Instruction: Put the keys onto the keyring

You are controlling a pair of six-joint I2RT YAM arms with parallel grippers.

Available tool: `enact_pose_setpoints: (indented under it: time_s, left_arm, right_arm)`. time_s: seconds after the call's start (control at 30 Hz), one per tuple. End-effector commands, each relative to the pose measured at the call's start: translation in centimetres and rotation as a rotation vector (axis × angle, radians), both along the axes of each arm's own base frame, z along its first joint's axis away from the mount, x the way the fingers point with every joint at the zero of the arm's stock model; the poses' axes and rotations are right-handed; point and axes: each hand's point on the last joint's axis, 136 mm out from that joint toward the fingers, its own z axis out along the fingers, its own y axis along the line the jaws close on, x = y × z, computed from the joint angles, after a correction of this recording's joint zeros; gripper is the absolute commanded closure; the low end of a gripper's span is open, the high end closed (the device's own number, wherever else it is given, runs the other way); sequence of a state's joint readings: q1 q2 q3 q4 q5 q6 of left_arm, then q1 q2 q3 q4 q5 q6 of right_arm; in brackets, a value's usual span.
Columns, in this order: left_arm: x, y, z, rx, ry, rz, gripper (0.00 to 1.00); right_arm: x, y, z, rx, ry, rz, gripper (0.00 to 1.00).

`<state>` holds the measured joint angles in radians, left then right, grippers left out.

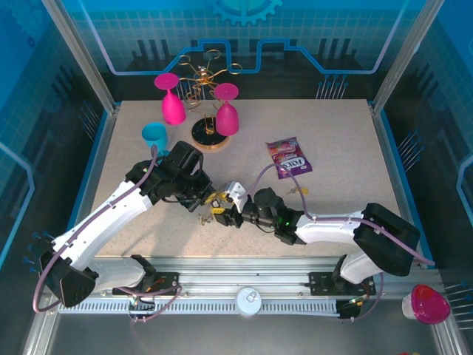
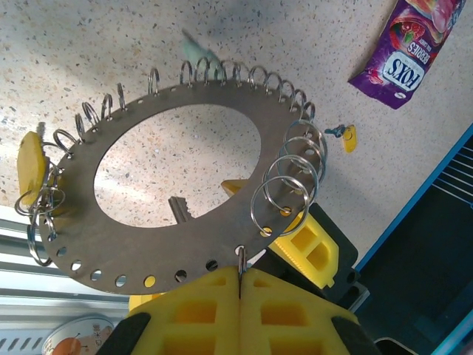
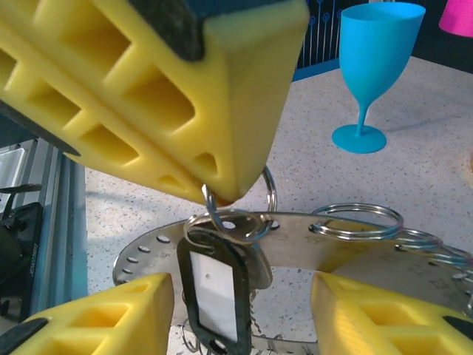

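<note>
Grip check: L gripper (image 2: 240, 285) is closed tight on a wire loop at the near edge of the keyring (image 2: 140, 248), yellow pads pressed together w/ the thin wire pinched btw them. The keyring sits roughly flat above the table (image 2: 89, 44), near its front-ctr, w/ wire loops all along the rim. R gripper (image 3: 240, 299) is spread wide, just below the ring. It has one finger each side of a black-tagged key (image 3: 216, 292) that hangs from a loop at the rim, just by the L pads. One finger is clearly apart from the tag, the other very close; can't tell if it touches. Left wrist view: yellow tag (image 2: 31, 166) bunched w/ loops at the ring's left side, pale green tag (image 2: 198, 50) blurred past the far rim, a key blade seen thru the ring's hole. Loose yellow-tagged key (image 2: 346, 137) lies on the table beyond the ring, apart from it; purple candy bag (image 2: 405, 52) further off. Blue goblet (image 3: 373, 66) stands upright behind. Top view: pink goblets (image 1: 226, 111) and gold rack (image 1: 203, 74) at the back.
</note>
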<state>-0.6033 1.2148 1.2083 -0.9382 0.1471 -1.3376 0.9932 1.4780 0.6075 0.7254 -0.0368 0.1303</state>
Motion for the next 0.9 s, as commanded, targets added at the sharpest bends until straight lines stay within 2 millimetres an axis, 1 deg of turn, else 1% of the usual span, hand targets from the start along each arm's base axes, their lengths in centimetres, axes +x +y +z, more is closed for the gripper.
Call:
enact_pose_setpoints:
  time_s: [0.0,0.13,0.3,0.4,0.5,0.53,0.63,0.7,0.73,0.8,0.83,0.87]
  left_arm:
    - [-0.5,-0.5,1.6,-0.055,0.005,0.000,1.00]
    - [-0.5,-0.6,1.7,-0.062,0.007,-0.004,1.00]
    - [-0.5,-0.1,1.4,-0.051,0.010,0.011,1.00]
    - [-0.4,-0.1,1.2,-0.055,0.015,0.018,1.00]
    - [-0.1,0.0,1.0,-0.055,0.015,0.025,1.00]
    - [-0.1,0.0,1.0,-0.056,0.016,0.026,1.00]
    - [0.1,0.0,0.8,-0.059,0.016,0.030,1.00]
    - [0.2,-0.2,0.7,-0.066,0.017,0.032,1.00]
    - [0.2,-0.3,0.6,-0.071,0.017,0.030,1.00]
    - [0.4,-0.4,0.5,-0.076,0.020,0.033,1.00]
    - [0.4,-0.4,0.5,-0.078,0.021,0.034,1.00]
    - [0.4,-0.5,0.4,-0.079,0.022,0.035,1.00]
  right_arm:
    - [0.8,0.4,1.9,0.066,-0.055,0.009,0.53]
    - [0.6,0.6,2.0,0.069,-0.067,0.031,0.63]
    - [0.3,-0.3,1.8,0.052,-0.067,0.044,0.84]
    - [0.2,-1.2,1.0,0.019,-0.054,0.042,0.93]
    - [0.2,-2.4,-0.2,-0.017,-0.030,0.033,0.99]
    - [0.2,-2.7,-0.5,-0.026,-0.023,0.033,1.00]
    - [0.2,-3.5,-1.4,-0.058,-0.001,0.032,1.00]
    - [0.2,-3.7,-1.8,-0.073,0.013,0.036,0.97]
    - [0.2,-3.7,-1.9,-0.077,0.018,0.037,0.93]
    - [0.3,-3.7,-1.8,-0.077,0.028,0.033,0.78]
    - [0.3,-3.7,-1.6,-0.072,0.028,0.033,0.74]
    - [0.5,-3.7,-1.3,-0.067,0.026,0.026,0.67]
